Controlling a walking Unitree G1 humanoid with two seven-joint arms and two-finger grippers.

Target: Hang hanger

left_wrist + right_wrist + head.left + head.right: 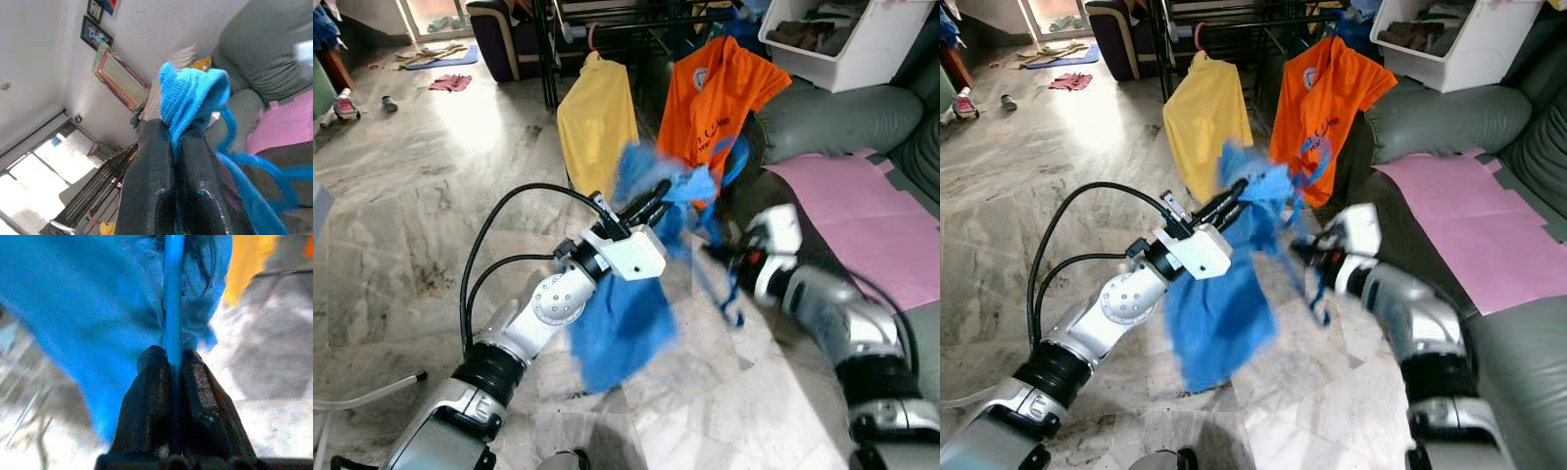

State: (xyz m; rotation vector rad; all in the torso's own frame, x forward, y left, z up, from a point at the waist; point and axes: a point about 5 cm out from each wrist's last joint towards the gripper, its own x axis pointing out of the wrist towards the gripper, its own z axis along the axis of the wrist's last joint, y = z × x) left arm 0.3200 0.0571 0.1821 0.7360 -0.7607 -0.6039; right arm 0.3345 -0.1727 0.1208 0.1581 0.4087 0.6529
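Two grippers are raised before us over the marble floor [401, 186], sharing one load. Our left gripper [651, 201] is clenched on a bunched fold of the blue shirt [622, 323], whose body droops below the left wrist; the left wrist view shows the cloth [193, 95] pinched between the black fingers [146, 181]. Our right gripper [1302, 250] is clamped on a thin blue bar, which we take to be the hanger [173, 293], though motion blur makes its shape hard to read; in the right wrist view the bar runs straight up from between the fingers [151, 396] into the blue cloth. In the eye views the hanger [732, 284] hangs just beside the shirt, between our two arms. Behind them a dark rack [607, 15] carries a yellow shirt [595, 117] and an orange shirt [715, 98], side by side. On our right a grey sofa [822, 117] holds a pink sheet [867, 211], with a white bin [847, 44] above it.
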